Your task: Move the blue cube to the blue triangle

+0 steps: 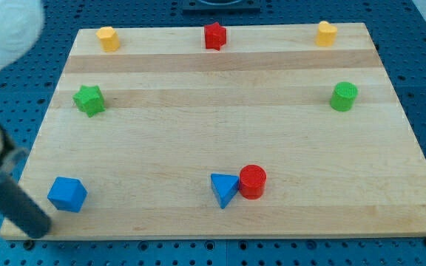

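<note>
Camera view shows the rod coming in from the bottom-left corner, its tip (41,227) low on the board edge, just beside the blue cube (67,194) and apparently not touching it. There is no gripper here — only a plain rod end, so nothing spreads or pinches.

To do the step well, the tip should probably settle at the cube's 9 o'clock side, then push steadily toward 3 o'clock along the board's near edge. A centred contact matters — an off-centre shove would likely spin the cube or let it slip past the rod. The push should ease off short of the blue triangle (224,189), since a red cylinder (253,181) touches the triangle at its 3 o'clock and could be knocked along.

From the tip, the cube lies at about 1 o'clock, close by. The triangle sits well apart from the cube, at its 3 o'clock.

Farther back stand a green star (89,100) and green cylinder (343,97), then a red star (214,35) between two yellow blocks (108,38) (326,33).
</note>
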Robot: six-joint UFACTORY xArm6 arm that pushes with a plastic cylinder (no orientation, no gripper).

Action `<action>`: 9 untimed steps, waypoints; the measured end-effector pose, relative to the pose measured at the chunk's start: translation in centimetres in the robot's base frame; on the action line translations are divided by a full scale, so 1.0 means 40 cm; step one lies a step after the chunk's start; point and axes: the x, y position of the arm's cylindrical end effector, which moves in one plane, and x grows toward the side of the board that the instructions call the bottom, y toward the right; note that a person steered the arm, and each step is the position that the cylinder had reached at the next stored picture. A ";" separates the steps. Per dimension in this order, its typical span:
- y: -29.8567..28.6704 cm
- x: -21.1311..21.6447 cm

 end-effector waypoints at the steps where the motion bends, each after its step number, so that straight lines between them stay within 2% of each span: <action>1: -0.058 -0.043; 4: 0.131 -0.102; 7: 0.081 -0.164; 9: 0.233 -0.183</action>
